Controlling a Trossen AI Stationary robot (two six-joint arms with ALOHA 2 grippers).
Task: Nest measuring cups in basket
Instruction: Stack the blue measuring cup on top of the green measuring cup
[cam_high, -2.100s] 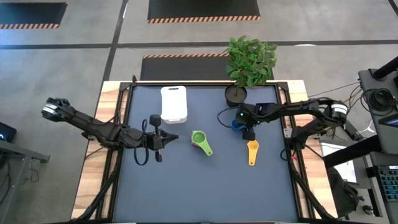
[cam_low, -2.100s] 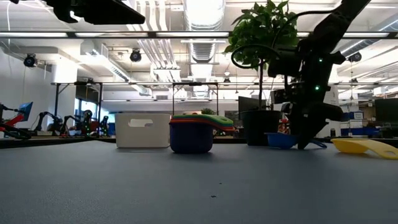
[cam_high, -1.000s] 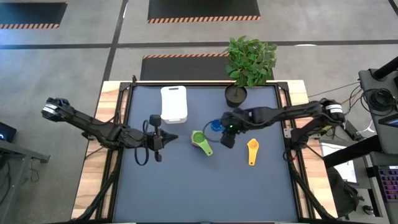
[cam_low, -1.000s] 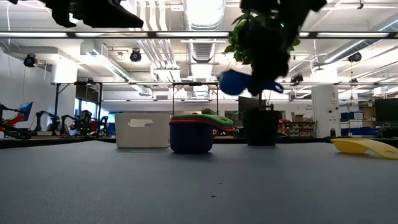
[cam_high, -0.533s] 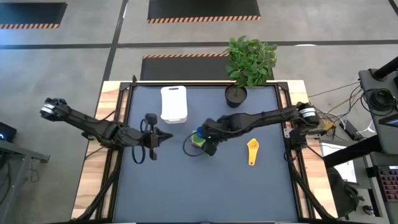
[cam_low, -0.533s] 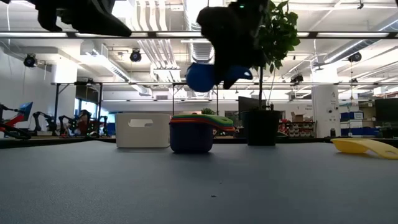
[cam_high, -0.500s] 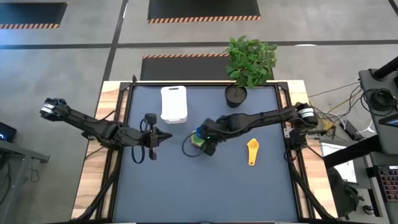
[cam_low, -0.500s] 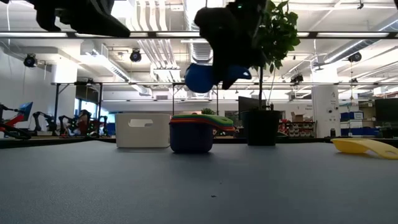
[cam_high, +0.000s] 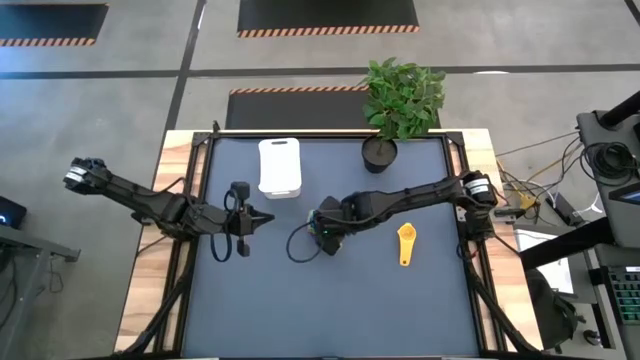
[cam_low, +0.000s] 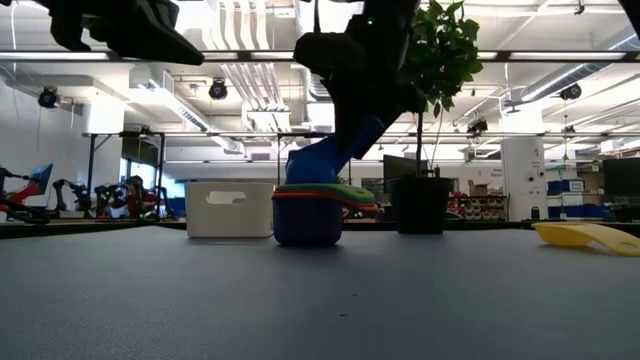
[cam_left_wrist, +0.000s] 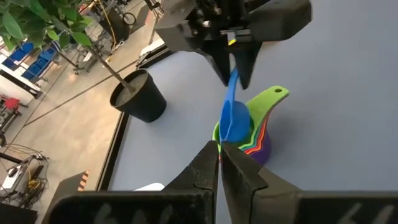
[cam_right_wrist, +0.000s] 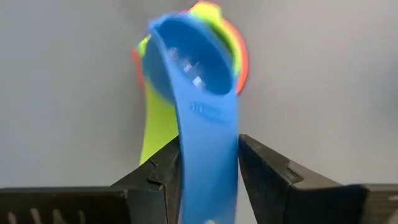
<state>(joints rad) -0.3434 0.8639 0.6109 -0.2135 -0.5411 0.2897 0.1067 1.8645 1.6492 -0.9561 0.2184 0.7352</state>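
Over the nested stack (cam_low: 308, 213) mid-worktop, my right pincer (cam_left_wrist: 234, 70) has come across from the plant-pot side, where it was two seconds ago, and risen. It's clamped on the handle of the blue cup (cam_right_wrist: 199, 81); the wrist view shows the handle squeezed between both fingers (cam_right_wrist: 268, 167).

Change in the last half second: the blue cup hung clear above the stack, and now in the low view its bowl (cam_low: 312, 165) sits tilted right at the top rim, on the green cup (cam_left_wrist: 266, 102). Can't tell if it's fully seated or just touching. Handle still angled up into the pincer.

Meaning for the task, as I read it: blue is about to go in as the next layer. Still needs levelling, pressing in, then release. Risk: the tilt could tip the stack or leave blue riding proud.

Yellow cup (cam_high: 405, 243) lies alone on the worktop (cam_high: 300, 300), off to the right of the stack, well apart from it. It was there two seconds ago too, not yet picked.

White basket (cam_high: 279, 166) sits near the far edge, left of the pot (cam_high: 379, 153), with no cups visible in it. The stack is being built on the worktop, not in the basket, so it would still need moving in.

Left pincer (cam_high: 243, 222) waits left of the stack, fingers together, holding nothing; it has edged slightly outward since earlier.
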